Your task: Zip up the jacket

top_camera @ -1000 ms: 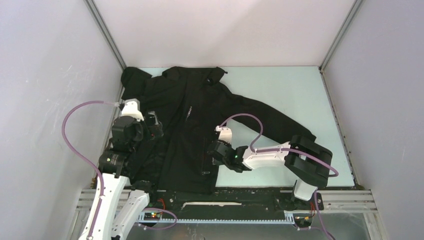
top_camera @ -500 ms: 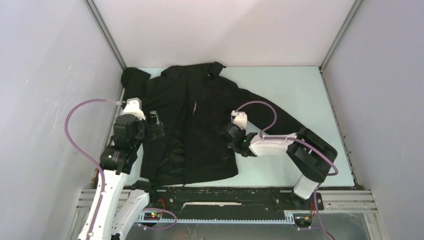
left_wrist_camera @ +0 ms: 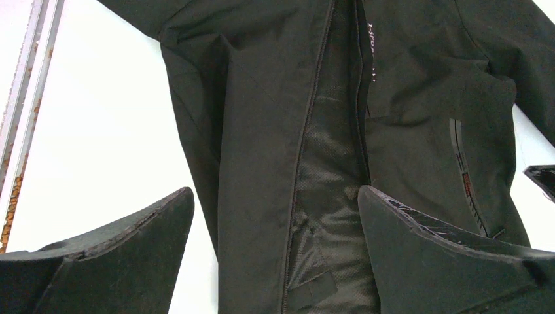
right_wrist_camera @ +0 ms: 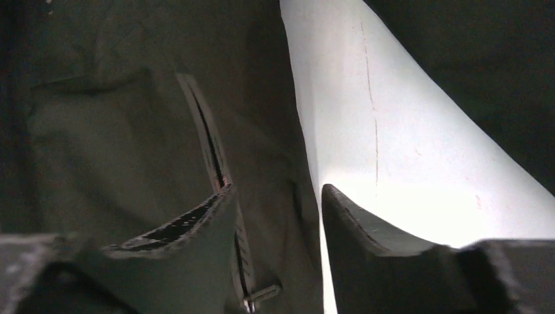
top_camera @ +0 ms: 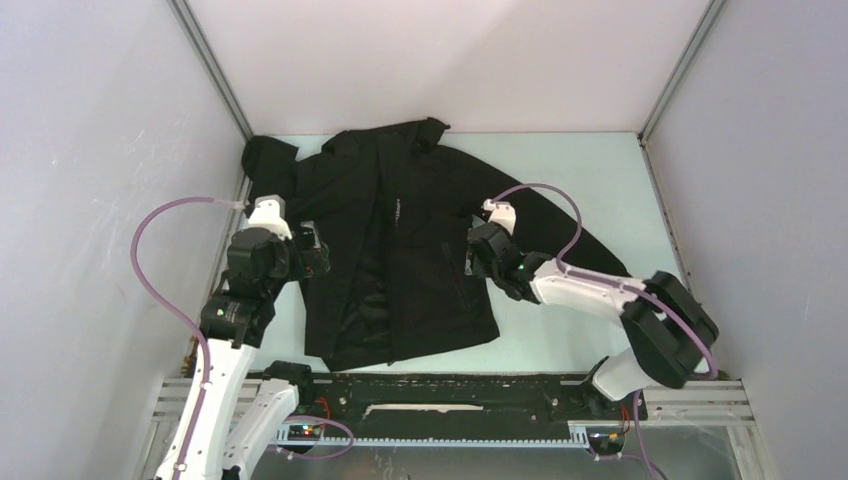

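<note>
The black jacket point(top_camera: 400, 250) lies flat on the table, collar at the far side and hem towards me. Its front is unzipped. In the left wrist view the two zipper edges point(left_wrist_camera: 307, 131) part over mesh lining point(left_wrist_camera: 327, 190), with white lettering point(left_wrist_camera: 373, 46) beside them. My left gripper point(top_camera: 312, 252) is open and empty, above the jacket's left front panel point(left_wrist_camera: 275, 196). My right gripper point(top_camera: 478, 255) is at the jacket's right side edge. Its fingers are half open and empty, next to the side pocket zipper point(right_wrist_camera: 209, 144) and its metal pull point(right_wrist_camera: 262, 296).
The pale table point(top_camera: 590, 170) is boxed in by white walls at the back and both sides. A metal rail point(top_camera: 450, 385) runs along the near edge and another along the left edge point(left_wrist_camera: 19, 98). The right sleeve point(top_camera: 570, 250) stretches under my right arm.
My right gripper has moved right and away from me. The jacket's lower half came with it and swung right, so the jacket lies straighter. My left arm has barely moved.
</note>
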`<state>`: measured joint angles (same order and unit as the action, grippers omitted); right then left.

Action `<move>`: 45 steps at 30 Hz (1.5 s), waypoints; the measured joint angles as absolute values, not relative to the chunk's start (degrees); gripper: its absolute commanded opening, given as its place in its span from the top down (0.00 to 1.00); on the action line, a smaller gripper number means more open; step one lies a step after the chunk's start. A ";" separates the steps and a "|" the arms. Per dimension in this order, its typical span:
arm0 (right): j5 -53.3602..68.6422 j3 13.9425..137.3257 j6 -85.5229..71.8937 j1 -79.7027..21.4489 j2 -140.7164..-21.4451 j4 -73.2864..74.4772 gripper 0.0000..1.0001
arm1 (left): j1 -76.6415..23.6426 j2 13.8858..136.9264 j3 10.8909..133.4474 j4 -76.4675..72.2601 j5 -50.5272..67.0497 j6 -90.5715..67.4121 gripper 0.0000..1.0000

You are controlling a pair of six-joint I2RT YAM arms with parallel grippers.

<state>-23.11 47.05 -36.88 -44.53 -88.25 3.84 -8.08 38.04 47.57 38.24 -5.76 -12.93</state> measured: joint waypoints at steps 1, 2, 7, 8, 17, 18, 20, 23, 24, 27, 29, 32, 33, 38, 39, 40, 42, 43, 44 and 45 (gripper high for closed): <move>-23.51 47.05 -36.42 -44.97 -86.72 4.97 0.42 | -8.08 38.24 47.57 38.24 -5.74 -12.93 0.00; -24.12 47.03 -36.27 -45.60 -85.08 6.39 0.41 | -8.08 38.26 47.57 38.22 -5.72 -12.93 0.00; -25.96 47.03 -36.21 -51.72 -77.67 12.75 0.41 | -8.08 39.42 47.57 38.20 -5.15 -12.97 0.01; -25.78 47.03 -36.23 -53.25 -76.97 13.15 0.41 | -8.08 39.75 47.57 38.20 -4.86 -12.99 0.02; -11.94 47.16 -42.39 -67.40 -83.02 -0.16 0.44 | -8.08 48.90 47.57 37.85 2.63 -15.77 0.22; -10.41 47.72 -43.13 -68.05 -85.73 -1.91 0.44 | -8.08 50.83 47.57 37.91 3.79 -16.53 0.23; -9.65 50.37 -44.14 -69.49 -91.18 -1.96 0.42 | -8.12 54.02 47.57 38.20 5.65 -18.06 0.23; -12.62 56.69 -44.64 -72.62 -97.62 2.66 0.41 | -8.12 55.40 47.57 38.59 6.28 -19.55 0.23; -14.68 59.37 -44.75 -73.95 -99.31 5.26 0.41 | -8.12 55.31 47.57 38.74 6.22 -19.92 0.23; -21.45 66.50 -45.08 -77.54 -102.65 12.38 0.41 | -8.12 54.04 47.57 38.72 6.00 -20.69 0.22; -25.19 69.71 -45.17 -79.46 -104.05 16.29 0.41 | -8.12 52.80 47.57 38.68 5.54 -20.99 0.22; -30.09 73.82 -45.15 -81.28 -107.04 21.50 0.42 | -8.12 50.89 47.55 38.59 4.64 -21.04 0.22; -31.48 75.11 -45.10 -81.60 -108.36 23.42 0.42 | -8.12 50.39 47.55 38.46 4.54 -21.04 0.22; -34.83 78.17 -44.80 -82.08 -113.84 29.08 0.45 | -8.12 49.23 46.52 37.74 4.49 -21.04 0.22; -34.85 78.17 -44.71 -82.08 -114.41 29.63 0.47 | -8.12 49.23 46.41 37.65 4.49 -21.04 0.22; -34.83 78.17 -44.60 -82.06 -114.96 30.17 0.49 | -8.12 49.23 46.28 37.54 4.51 -21.04 0.22; -34.85 78.17 -44.56 -82.06 -115.61 30.76 0.54 | -8.12 49.23 46.11 37.41 4.64 -21.02 0.22; -34.89 78.17 -44.51 -82.04 -115.72 31.00 0.60 | -8.12 49.23 46.06 37.39 4.69 -21.02 0.22; -34.89 78.17 -44.38 -82.00 -115.72 31.05 0.67 | -8.12 49.23 46.04 37.34 4.71 -21.02 0.22; -34.85 78.17 -44.29 -81.95 -115.72 31.05 0.73 | -8.12 49.23 46.04 37.34 4.71 -21.02 0.21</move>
